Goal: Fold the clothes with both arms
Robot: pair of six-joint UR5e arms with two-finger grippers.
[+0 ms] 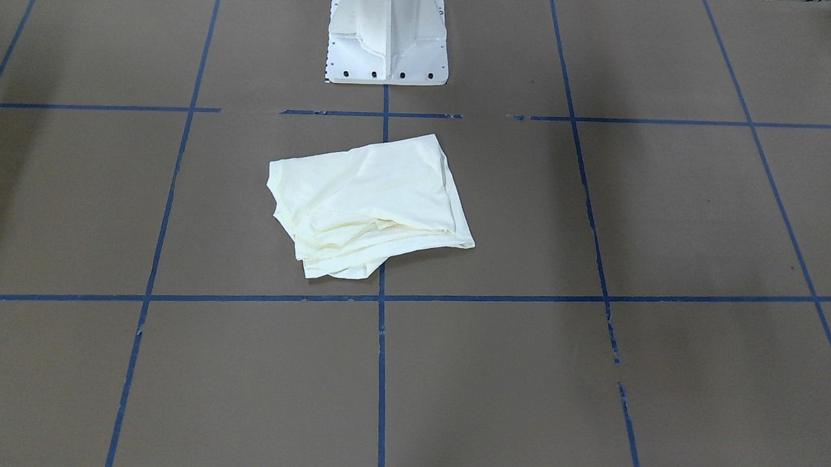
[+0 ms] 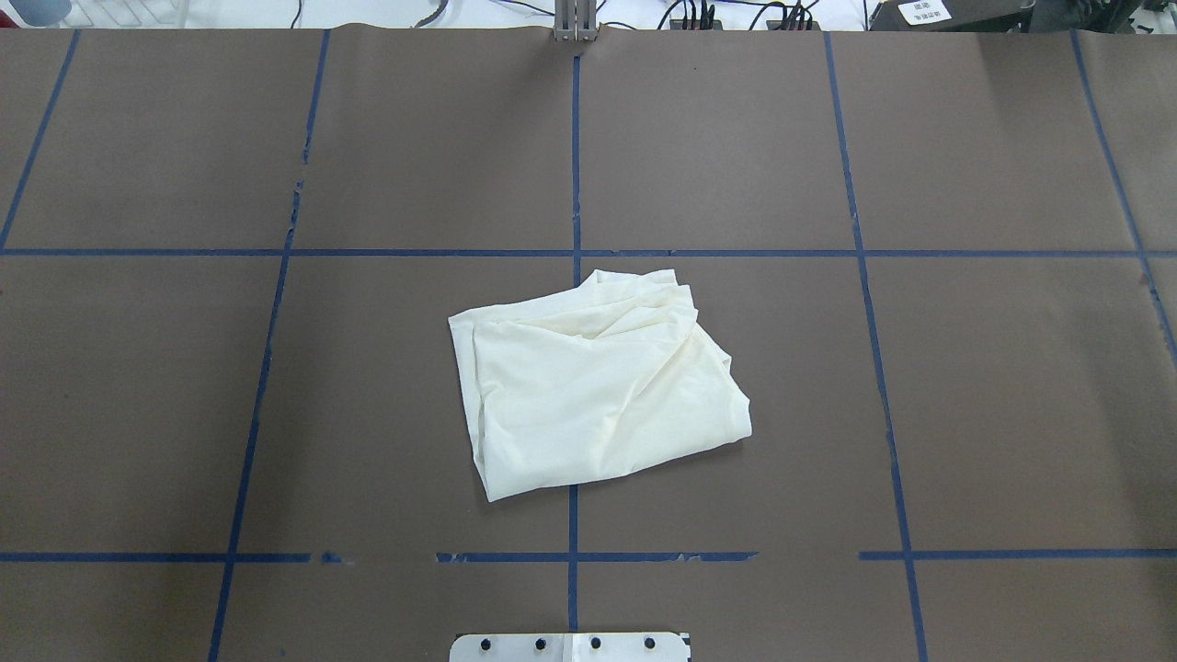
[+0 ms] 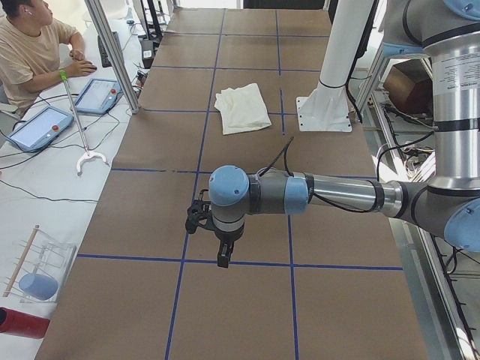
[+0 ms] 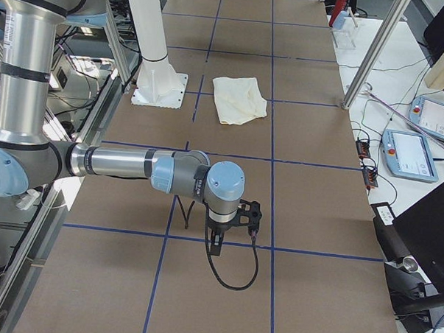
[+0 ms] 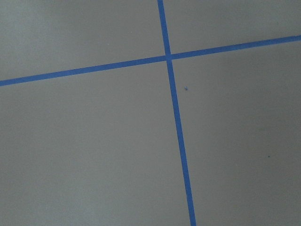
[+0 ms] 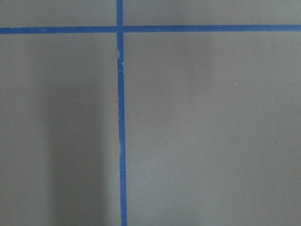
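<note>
The clothes [image 1: 368, 204] are a plain cream shirt lying folded into a rough, slightly rumpled rectangle at the middle of the brown table [image 2: 593, 386], just in front of the robot base. No print shows. In the side views the shirt [image 3: 241, 109] [image 4: 240, 99] lies far from both arms. My left gripper [image 3: 223, 259] hangs over bare table at the left end, pointing down. My right gripper [image 4: 217, 247] does the same at the right end. Whether either is open or shut I cannot tell. Both wrist views hold only table and blue tape lines.
The white base pedestal [image 1: 387, 46] [image 2: 570, 646] stands at the table's robot side. Blue tape [image 2: 575, 165] divides the brown table into squares. A seated person [image 3: 34, 52] with tablets [image 3: 97, 95] is beside the table. Control pendants [image 4: 410, 154] and a metal post [image 4: 378, 48] stand along that same side.
</note>
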